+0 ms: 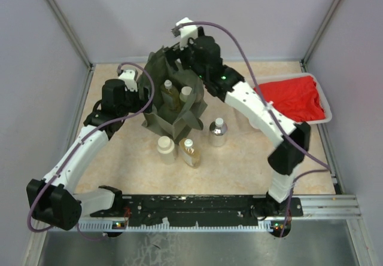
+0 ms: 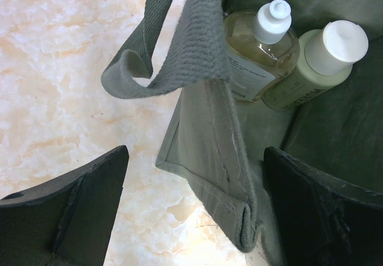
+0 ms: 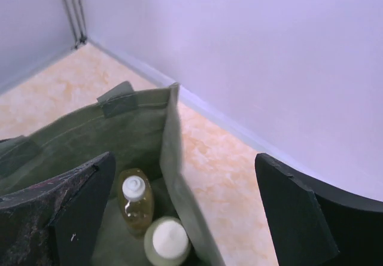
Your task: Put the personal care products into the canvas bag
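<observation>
Wide open, empty: right end effector (image 3: 185,176) above bag (image 1: 157,119), left end effector (image 2: 196,158) astride rim. 3 upright bottles (image 1: 190,151) on bench (image 1: 239,164), base-side of bag.

I log a red cloth (image 1: 294,97) bunched in a white tray (image 1: 328,107), far right of the worktop (image 1: 239,164), beige marbled surface, pale lavender walls (image 1: 119,15) on three sides

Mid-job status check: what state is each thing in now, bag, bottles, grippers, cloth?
Bag: upright, open, two bottles inside.
Bagged amber bottle: capped.
Bagged pale bottle: capped.
Beige bottle: upright on table.
Loose amber bottle: upright on table.
Silvery bottle: upright on table.
Left gripper: open, straddling bag wall.
Right gripper: open, empty, above bag.
Cloth: crumpled in tray.
</observation>
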`<state>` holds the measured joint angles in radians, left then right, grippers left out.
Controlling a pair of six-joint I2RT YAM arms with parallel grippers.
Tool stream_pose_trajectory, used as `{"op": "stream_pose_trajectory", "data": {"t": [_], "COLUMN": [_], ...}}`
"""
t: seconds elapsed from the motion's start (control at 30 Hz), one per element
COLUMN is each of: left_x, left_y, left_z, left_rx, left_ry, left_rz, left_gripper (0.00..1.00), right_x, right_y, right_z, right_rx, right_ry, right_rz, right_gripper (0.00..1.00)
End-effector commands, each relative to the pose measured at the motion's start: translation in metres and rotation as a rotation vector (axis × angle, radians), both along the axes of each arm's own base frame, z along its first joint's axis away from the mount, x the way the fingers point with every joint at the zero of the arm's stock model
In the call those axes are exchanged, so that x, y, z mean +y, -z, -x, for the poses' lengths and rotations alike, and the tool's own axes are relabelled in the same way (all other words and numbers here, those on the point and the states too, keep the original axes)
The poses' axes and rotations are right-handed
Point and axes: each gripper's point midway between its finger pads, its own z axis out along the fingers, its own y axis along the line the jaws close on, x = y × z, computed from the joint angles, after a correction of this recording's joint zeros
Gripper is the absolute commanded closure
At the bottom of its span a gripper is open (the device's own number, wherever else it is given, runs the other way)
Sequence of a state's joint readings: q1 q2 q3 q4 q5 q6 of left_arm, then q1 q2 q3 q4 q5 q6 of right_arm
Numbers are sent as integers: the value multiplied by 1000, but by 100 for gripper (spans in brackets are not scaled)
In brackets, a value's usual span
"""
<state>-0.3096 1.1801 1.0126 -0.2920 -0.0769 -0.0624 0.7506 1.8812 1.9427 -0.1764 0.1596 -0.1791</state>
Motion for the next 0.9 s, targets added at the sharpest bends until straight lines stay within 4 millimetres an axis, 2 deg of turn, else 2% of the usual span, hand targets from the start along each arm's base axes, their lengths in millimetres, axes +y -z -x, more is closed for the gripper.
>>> {"op": "stream_pose_trajectory", "data": {"t": [0.0,0.07,0.13,0.27,0.33,0.47,0.53,0.63,0.87], "left_x": [5,5,4,1,4,6,4,4,4], "left_y": [16,16,17,19,20,21,20,21,23], "left_z": [1,1,1,0,-1,1,2,1,3], "left_rx": [46,48,48,52,56,65,60,61,67], "left_ry": [-1,-2,2,15,8,-1,4,5,2], "left_rz": [-45,-46,-40,-39,-53,-61,-50,-47,-47], "left_gripper": [0,0,0,0,0,0,0,0,0], "right_x": [-67,-90,-112,-155,-164,-175,-181,-185,-176], "right_y": [-75,-56,-22,66,101,155,171,183,196], "right_z": [52,69,81,106,123,158,170,180,181], "right_rx": [-38,33,124,324,414,573,617,651,680], "right_ry": [117,161,234,378,386,366,366,354,316], "right_rz": [-126,-102,-59,55,74,103,121,140,149], "right_gripper": [1,1,1,1,1,1,1,1,1]}}
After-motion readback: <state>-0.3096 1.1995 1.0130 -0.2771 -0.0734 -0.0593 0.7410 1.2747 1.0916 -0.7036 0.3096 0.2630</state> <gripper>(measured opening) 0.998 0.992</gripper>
